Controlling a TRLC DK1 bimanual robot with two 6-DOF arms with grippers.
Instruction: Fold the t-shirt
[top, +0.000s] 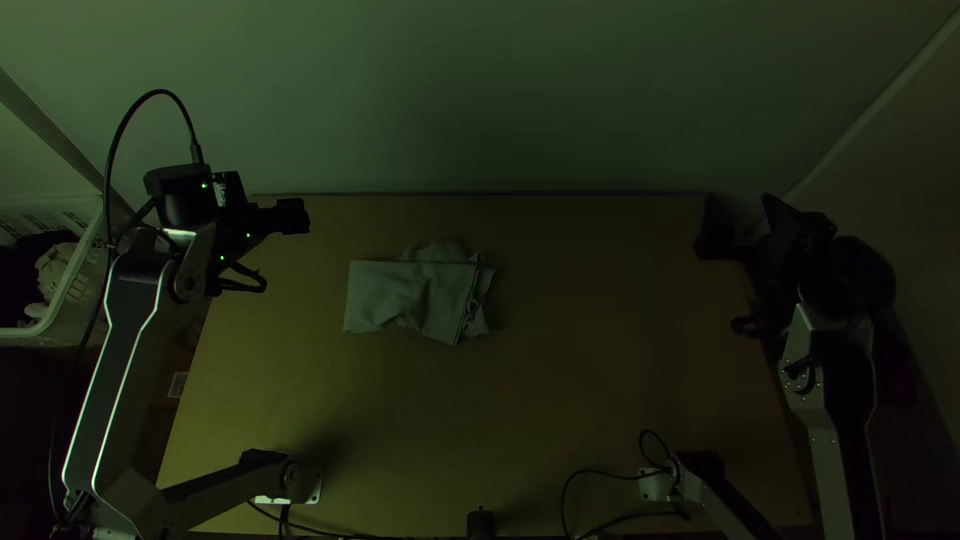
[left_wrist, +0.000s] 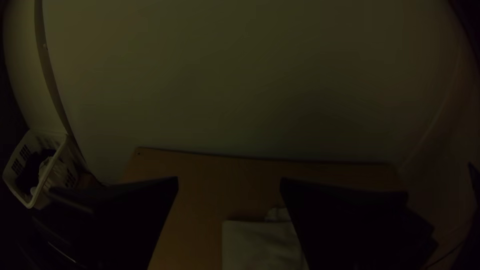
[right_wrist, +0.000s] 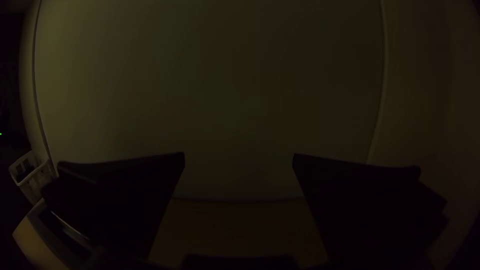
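A grey-green t-shirt (top: 415, 295) lies folded into a small, roughly rectangular bundle left of the table's middle, with bunched cloth jutting out at its far and right sides. Above the table's far left corner is my left gripper (top: 290, 216), apart from the cloth. The left wrist view has part of the t-shirt (left_wrist: 260, 245) beyond the fingers of my left gripper (left_wrist: 229, 185), which stand wide apart. My right gripper (top: 738, 215) is at the far right corner, well away from the shirt. In its wrist view my right gripper (right_wrist: 239, 156) is open with nothing between its fingers.
A white basket (top: 75, 290) holding dark and light items stands beyond the table's left edge. Bare wooden table (top: 600, 330) spreads to the right of the shirt. Black cables (top: 590, 475) lie along the near edge, and a pale wall (top: 480, 100) rises behind the far edge.
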